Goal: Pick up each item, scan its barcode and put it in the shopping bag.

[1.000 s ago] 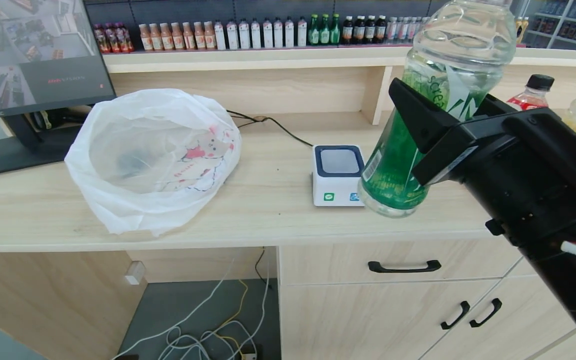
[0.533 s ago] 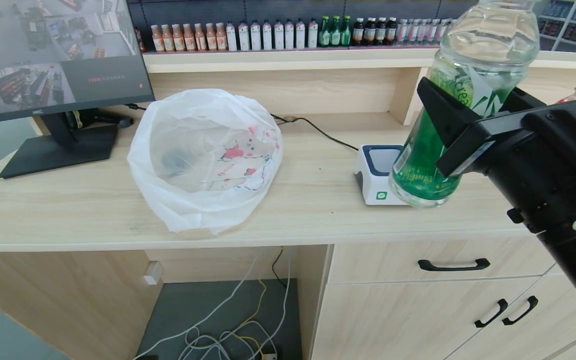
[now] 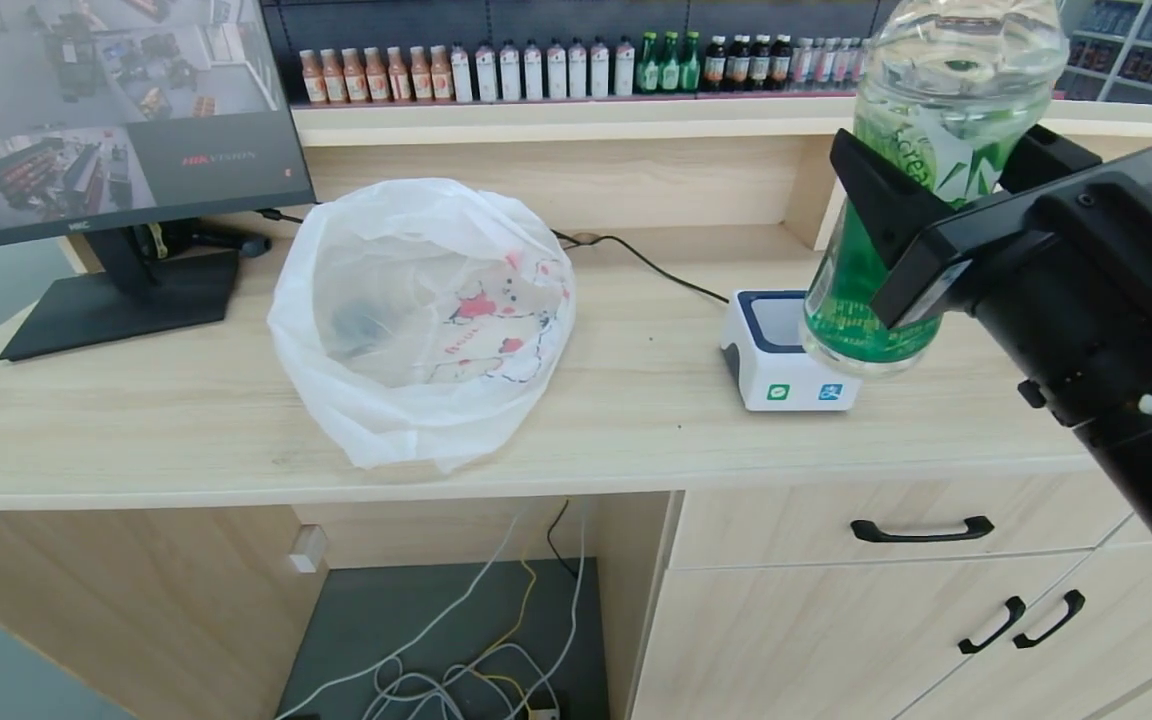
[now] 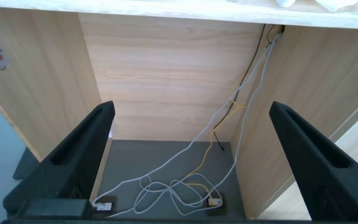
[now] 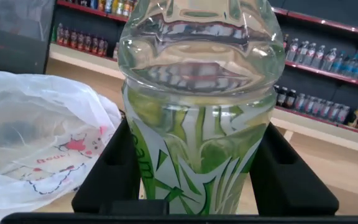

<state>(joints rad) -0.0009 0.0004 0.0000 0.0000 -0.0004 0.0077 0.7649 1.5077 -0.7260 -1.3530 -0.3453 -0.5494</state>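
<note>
My right gripper (image 3: 946,215) is shut on a clear bottle with a green label (image 3: 896,210), held tilted with its base just above the white and blue barcode scanner (image 3: 781,352) on the counter. In the right wrist view the bottle (image 5: 197,118) sits between the two black fingers (image 5: 107,168). The white plastic shopping bag (image 3: 426,310) stands open on the counter, left of the scanner; it appears again as the bag (image 5: 36,143) beside the bottle. My left gripper (image 4: 191,155) is open below the counter, facing the leg space with loose cables.
A monitor (image 3: 106,110) on a black stand is at the counter's left end. A black cable (image 3: 636,260) runs behind the bag to the scanner. Rows of bottles (image 3: 576,65) line the back shelf. Drawers with black handles (image 3: 921,528) are under the counter on the right.
The head camera has swung, shifting the whole scene right. The right gripper has raised the bottle slightly, bringing its base over the scanner's right side.
</note>
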